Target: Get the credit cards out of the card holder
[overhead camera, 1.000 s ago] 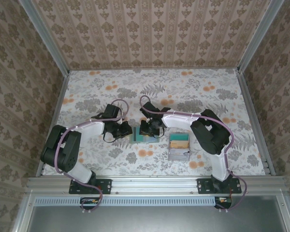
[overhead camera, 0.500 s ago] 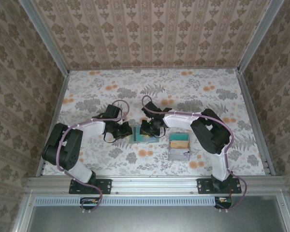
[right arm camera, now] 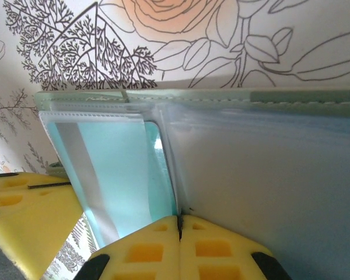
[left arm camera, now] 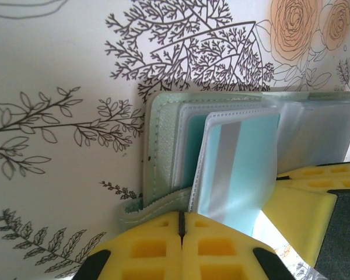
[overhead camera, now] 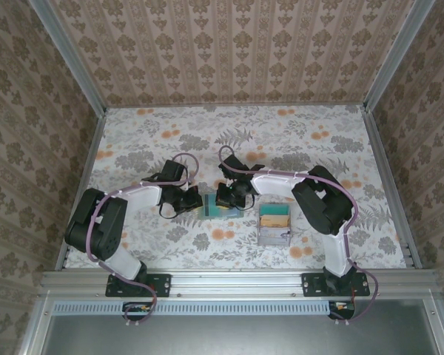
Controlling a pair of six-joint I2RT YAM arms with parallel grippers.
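Floral table (overhead camera: pixel 296 140), card holder (left arm camera: pixel 161 149) pinched by yellow fingers (left arm camera: pixel 151 248)

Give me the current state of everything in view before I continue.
card holder: open, clear sleeves fanned
teal card: inside a sleeve
left gripper: shut on card holder's cover edge
right gripper: shut on a clear sleeve
tray: holding teal and tan contents

Pale grey-green stitched fabric card holder (left arm camera: pixel 158 146): clear sleeves w/ white stitched edges; teal card (left arm camera: pixel 245 157) w/ silver-grey stripe inside. Left gripper (left arm camera: pixel 181 224), right gripper (right arm camera: pixel 179 226): yellow foam pads. White tablecloth (left arm camera: pixel 58 70): grey line-drawn ferns, orange roses at 1 o'clock. Grey box-like tray (overhead camera: pixel 274 239): teal + tan contents.
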